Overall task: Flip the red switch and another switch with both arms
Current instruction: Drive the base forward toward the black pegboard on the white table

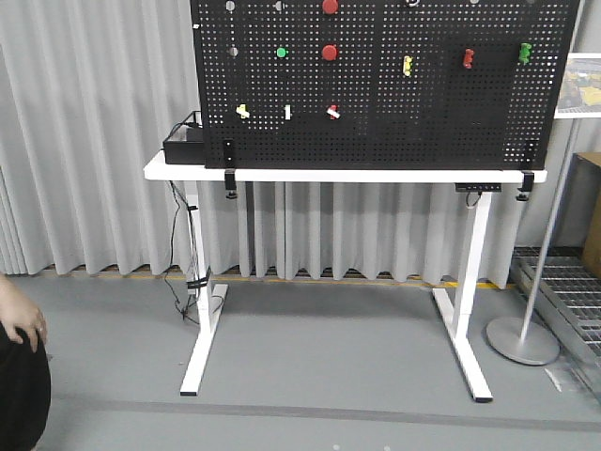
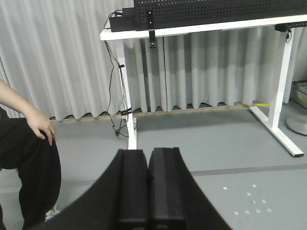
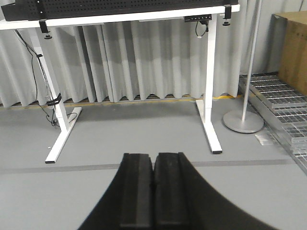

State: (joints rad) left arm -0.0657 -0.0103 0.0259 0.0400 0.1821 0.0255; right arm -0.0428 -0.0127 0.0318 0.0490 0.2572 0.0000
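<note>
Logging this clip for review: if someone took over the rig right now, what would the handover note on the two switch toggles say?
Left hand: shut, empty. Right hand: shut, empty. Both hang low, well short of the table.
Red switch and pale yellow switch sit in the pegboard's bottom row, a white toggle between them.
Done: nothing visible; lever positions too small to read.
Left: bring both arms up to the board, flip each switch.

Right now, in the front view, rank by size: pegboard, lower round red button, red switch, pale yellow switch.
1. pegboard
2. lower round red button
3. red switch and pale yellow switch: look alike, unranked.
</note>
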